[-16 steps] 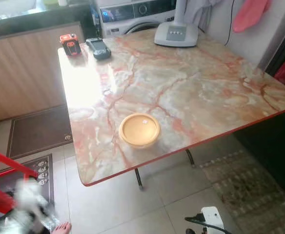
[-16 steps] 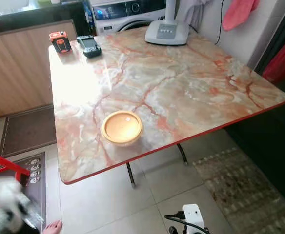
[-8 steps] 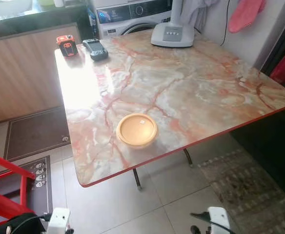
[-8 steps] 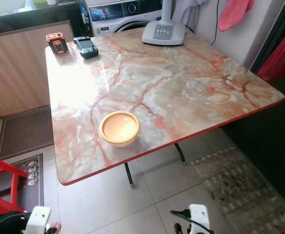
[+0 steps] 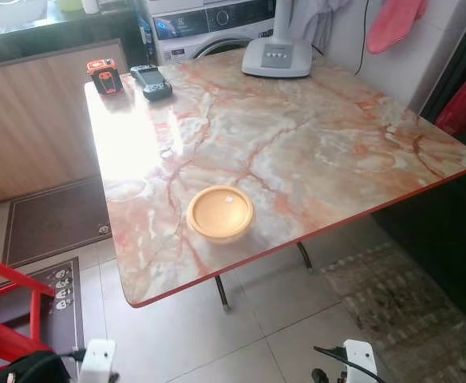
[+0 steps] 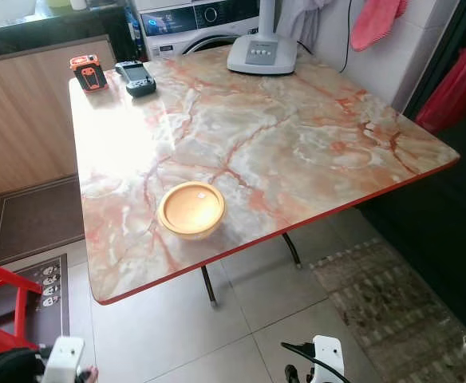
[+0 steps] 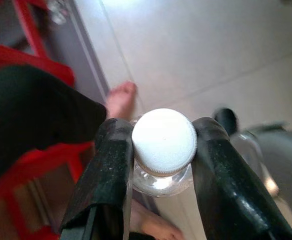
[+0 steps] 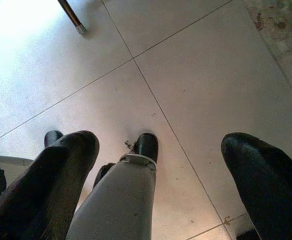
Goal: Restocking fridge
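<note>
We read this as an early stage of the restocking: one item is in hand, and no fridge can be made out in our views, so the carrying and the putting away are, we judge, all left to do. Starting at our left, the left pincer (image 7: pixel 158 165) hangs low beside a red chair (image 5: pixel 9 307), its two fingers (image 7: pixel 108 170) pinching a clear bottle (image 7: pixel 161 175) just under its white cap (image 7: pixel 164 141); the bottle points down toward the tiled floor (image 7: pixel 196 45), where a person's bare foot (image 7: pixel 121 97) stands close by. A dark mat (image 5: pixel 53 219) lies beyond the chair, by the wood-panelled cabinet (image 5: pixel 33 120). Further along stands the marble-patterned worktop (image 5: pixel 313 152), carrying an orange device (image 5: pixel 102 76) and a dark handset (image 5: pixel 151 81) at its far left corner, a yellow bowl (image 5: pixel 220 213) near the front edge, and a white fan base (image 5: pixel 277 57) at the back; a washing machine (image 5: pixel 209 28) sits behind it. We cannot tell whether the bowl belongs to the job. On our right, the right pincer (image 8: pixel 166 180) hangs idle over bare tiles with its fingers (image 8: pixel 61 175) spread wide and nothing between them, a worn rug (image 5: pixel 400 303) just beyond. Next, we judge, comes finding the fridge and walking the bottle there without loosening the grip.
</note>
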Available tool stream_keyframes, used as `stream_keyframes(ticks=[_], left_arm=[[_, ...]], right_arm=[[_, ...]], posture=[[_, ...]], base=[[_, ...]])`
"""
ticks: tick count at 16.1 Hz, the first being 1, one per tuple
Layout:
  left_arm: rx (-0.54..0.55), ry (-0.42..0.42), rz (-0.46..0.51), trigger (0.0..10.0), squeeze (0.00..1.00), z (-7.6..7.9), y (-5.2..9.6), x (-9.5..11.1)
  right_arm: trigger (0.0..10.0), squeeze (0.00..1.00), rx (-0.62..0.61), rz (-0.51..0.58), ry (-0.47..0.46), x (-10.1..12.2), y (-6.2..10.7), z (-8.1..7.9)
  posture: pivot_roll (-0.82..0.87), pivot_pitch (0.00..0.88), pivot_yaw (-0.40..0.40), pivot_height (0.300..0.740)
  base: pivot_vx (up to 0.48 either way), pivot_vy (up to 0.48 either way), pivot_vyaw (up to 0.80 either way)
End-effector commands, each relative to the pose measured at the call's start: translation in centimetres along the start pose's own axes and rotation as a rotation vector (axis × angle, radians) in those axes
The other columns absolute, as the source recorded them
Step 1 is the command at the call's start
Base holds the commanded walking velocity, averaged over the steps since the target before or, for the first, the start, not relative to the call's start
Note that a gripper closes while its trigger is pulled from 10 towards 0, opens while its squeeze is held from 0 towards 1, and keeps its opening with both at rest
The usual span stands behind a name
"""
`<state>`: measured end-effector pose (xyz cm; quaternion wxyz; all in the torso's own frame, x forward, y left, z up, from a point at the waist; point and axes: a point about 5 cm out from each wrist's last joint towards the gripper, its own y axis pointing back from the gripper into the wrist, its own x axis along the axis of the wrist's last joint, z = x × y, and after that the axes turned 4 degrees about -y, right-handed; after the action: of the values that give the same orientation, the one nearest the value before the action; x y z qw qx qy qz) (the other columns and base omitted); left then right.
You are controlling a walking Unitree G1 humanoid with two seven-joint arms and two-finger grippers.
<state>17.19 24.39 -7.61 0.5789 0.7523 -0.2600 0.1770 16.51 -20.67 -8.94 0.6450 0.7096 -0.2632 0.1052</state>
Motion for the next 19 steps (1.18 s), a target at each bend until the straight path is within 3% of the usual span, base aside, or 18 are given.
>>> stream_keyframes(ticks=[1,4,6,15,19], left_arm=[[-0.006,0.070,-0.039,10.0,0.00,0.1,0.2,-1.2],[0.006,0.102,-0.057,10.0,0.00,-0.1,0.4,-1.7],[-0.002,0.169,-0.077,10.0,0.00,0.1,0.4,-2.1],[0.013,0.152,-0.097,10.0,0.00,-0.1,0.6,-2.6],[0.025,0.158,-0.113,10.0,0.00,-0.1,0.7,-3.2]], right_arm=[[10.0,0.00,0.007,-0.010,0.008,-0.4,0.0,-0.1],[10.0,0.00,-0.007,-0.023,0.006,-0.7,0.0,0.0],[10.0,0.00,-0.004,-0.018,0.009,-0.7,0.1,0.0],[10.0,0.00,-0.005,-0.020,0.001,-1.0,0.1,0.0],[10.0,0.00,-0.008,-0.040,0.018,-1.1,0.1,0.1]], posture=[[0.13,0.069,0.021,0.740],[0.14,0.069,0.025,0.740],[0.14,0.074,0.029,0.740],[0.13,0.057,0.037,0.740],[0.14,0.043,0.030,0.740]], base=[[0.000,0.000,0.00],[0.000,0.000,0.00],[0.000,0.221,0.00],[0.000,0.457,0.00],[0.000,0.000,-0.39]])
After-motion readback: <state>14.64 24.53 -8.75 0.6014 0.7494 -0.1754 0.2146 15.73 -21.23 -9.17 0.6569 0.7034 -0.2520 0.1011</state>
